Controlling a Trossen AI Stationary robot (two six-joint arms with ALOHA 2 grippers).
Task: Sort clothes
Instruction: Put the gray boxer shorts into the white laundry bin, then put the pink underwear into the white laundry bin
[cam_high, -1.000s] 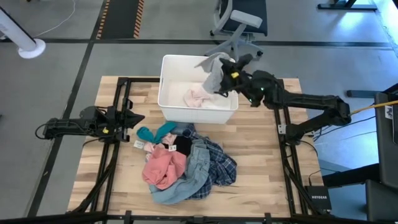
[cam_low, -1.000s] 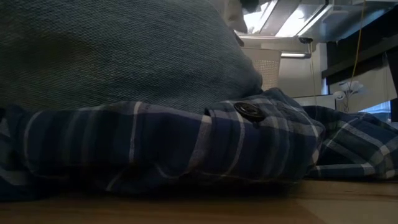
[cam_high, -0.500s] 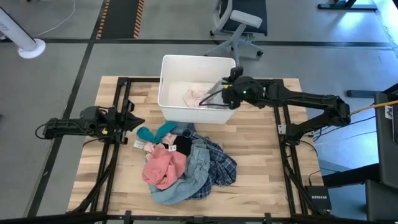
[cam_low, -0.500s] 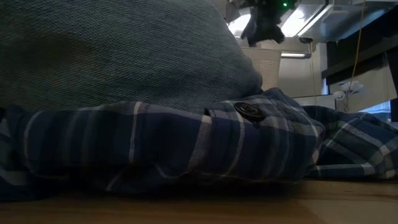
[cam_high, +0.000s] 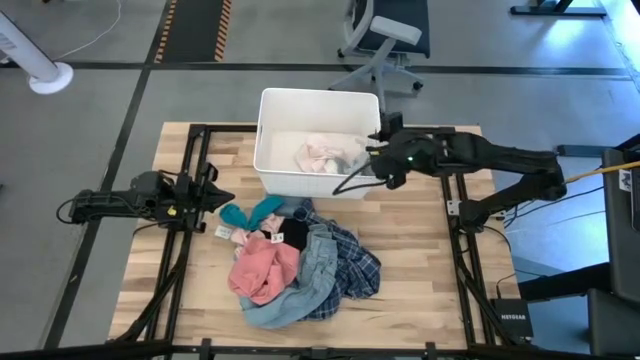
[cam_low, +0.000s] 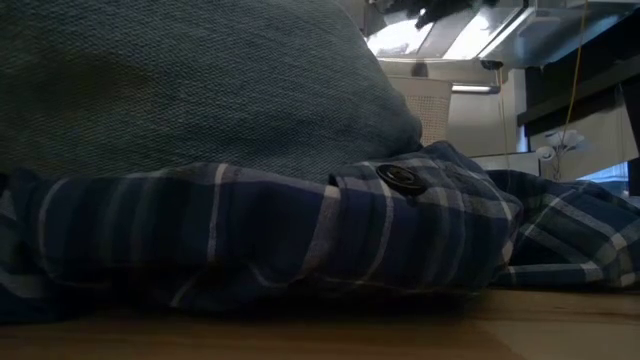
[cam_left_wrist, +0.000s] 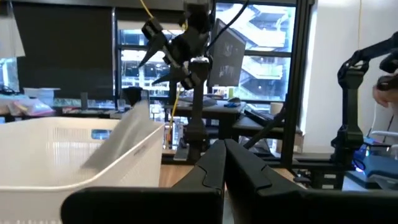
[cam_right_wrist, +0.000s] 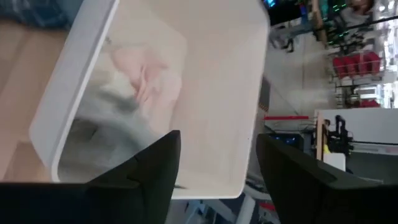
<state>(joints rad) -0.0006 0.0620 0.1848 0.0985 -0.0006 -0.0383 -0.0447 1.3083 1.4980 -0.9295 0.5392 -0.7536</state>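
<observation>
The clothes lie in a pile near the table's middle: teal (cam_high: 250, 211), black (cam_high: 291, 235), salmon pink (cam_high: 262, 272), light-blue denim (cam_high: 300, 291) and navy plaid (cam_high: 352, 266). The low view shows denim (cam_low: 180, 80) lying on plaid (cam_low: 300, 240). A pale pink garment (cam_high: 318, 153) and a grey one (cam_high: 352, 156) lie inside the white bin (cam_high: 268, 130). My right gripper (cam_high: 374, 160) hovers open over the bin's right near corner with nothing between its fingers (cam_right_wrist: 149, 177). My left gripper (cam_high: 215, 192) stays shut at the table's left, holding nothing.
The bin stands at the table's far middle, its wall (cam_left_wrist: 74, 155) ahead of my left gripper. Black frame rails (cam_high: 205, 160) run along the table's left and right sides. An office chair (cam_high: 385, 35) stands beyond the far edge. Bare wood shows near the right rail (cam_high: 420, 250).
My right gripper carried the grey garment from above the bin's far right part toward the table's near edge, tipped downward and let it go. The garment has fallen into the bin beside the pink one. My left arm has kept still.
</observation>
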